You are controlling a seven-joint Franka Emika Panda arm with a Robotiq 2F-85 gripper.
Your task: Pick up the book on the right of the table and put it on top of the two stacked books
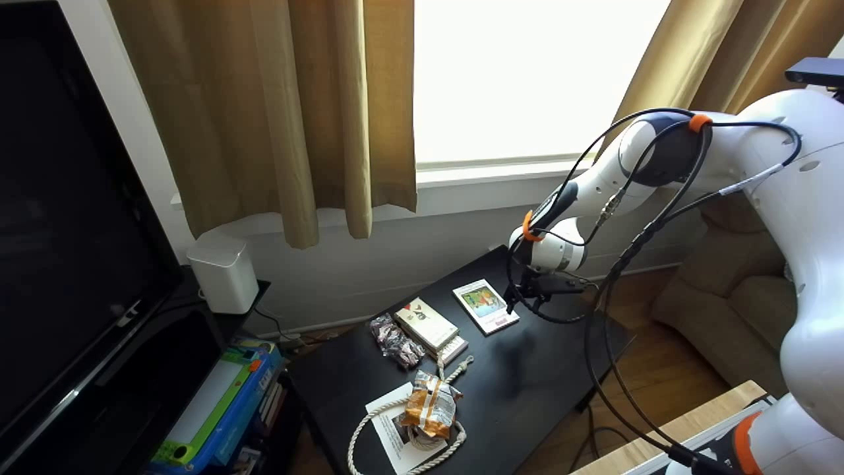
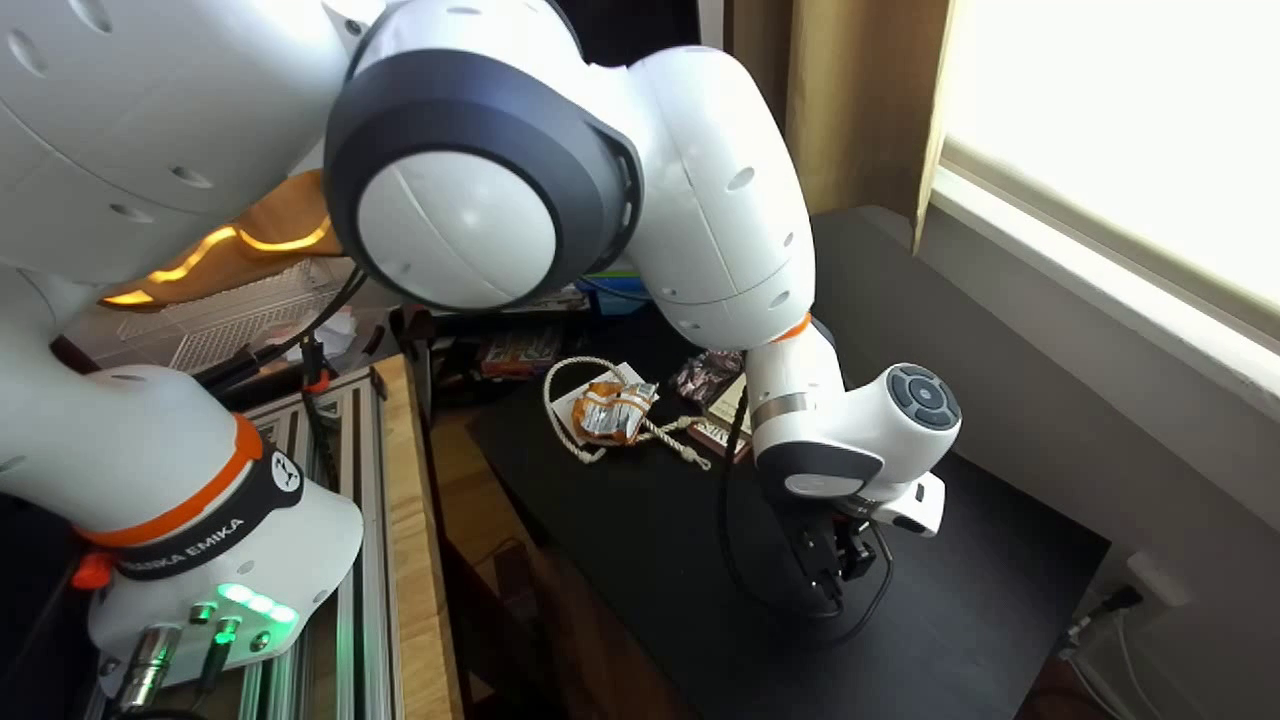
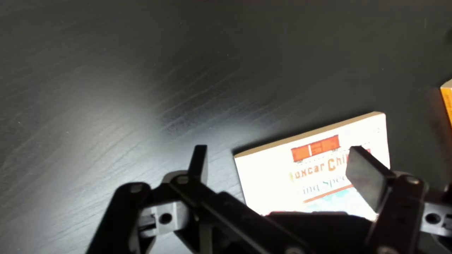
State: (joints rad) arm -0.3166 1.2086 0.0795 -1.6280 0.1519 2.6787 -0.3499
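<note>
The book [image 1: 484, 305] lies flat on the black table [image 1: 521, 389], white-bordered with a green picture panel. In the wrist view the book [image 3: 272, 176] shows its white cover with an orange boxcar; its lower part is hidden by the gripper. In an exterior view the arm hides it. The two stacked books [image 1: 428, 324] lie beside it toward the table's middle; they show partly behind the arm in an exterior view [image 2: 722, 425]. My gripper [image 3: 279, 158] is open and empty above the book, one finger over the cover, the other beyond its edge. It also shows in both exterior views [image 1: 523, 305] [image 2: 838, 568].
A dark crumpled packet [image 1: 397, 340] lies against the stacked books. An orange-and-silver packet [image 1: 430, 406] and a pale rope [image 1: 356, 442] rest on a white flat item [image 1: 389, 435]. A wall and window border the table's far side. A black cable [image 2: 730, 540] hangs beside the gripper.
</note>
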